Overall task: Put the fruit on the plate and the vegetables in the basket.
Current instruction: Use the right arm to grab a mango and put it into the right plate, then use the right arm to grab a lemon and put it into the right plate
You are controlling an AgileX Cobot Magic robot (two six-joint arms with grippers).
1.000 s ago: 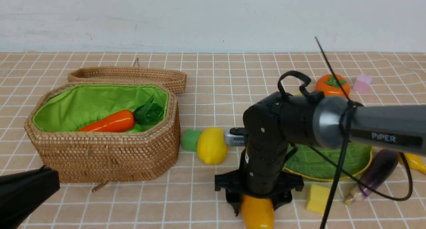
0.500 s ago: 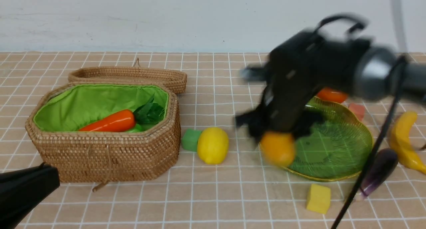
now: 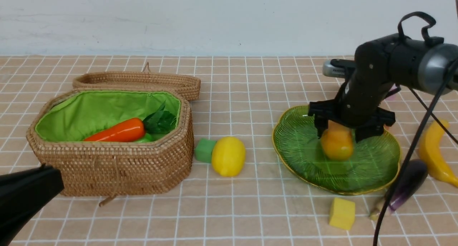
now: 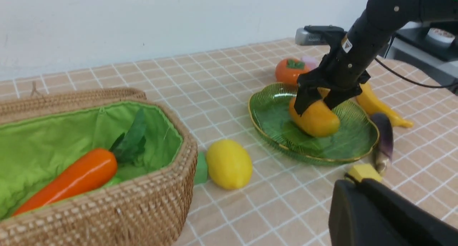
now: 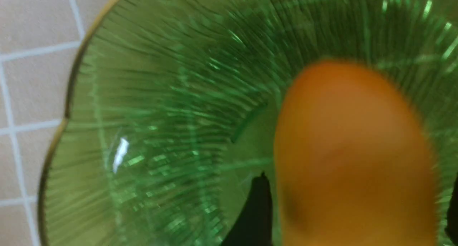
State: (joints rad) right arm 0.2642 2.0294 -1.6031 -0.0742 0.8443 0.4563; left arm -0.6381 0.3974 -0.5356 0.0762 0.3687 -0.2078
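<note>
Mango now sits on the plate, carried over from the near surface. Right hand hangs open astride it, apparently released. Lemon, banana and eggplant are not sorted yet.

No writing, brand name or number can be read in any view. A small yellow-and-white sticker sits on the wrist of the black right arm in the left wrist view, but its marks are too small to make out
</note>
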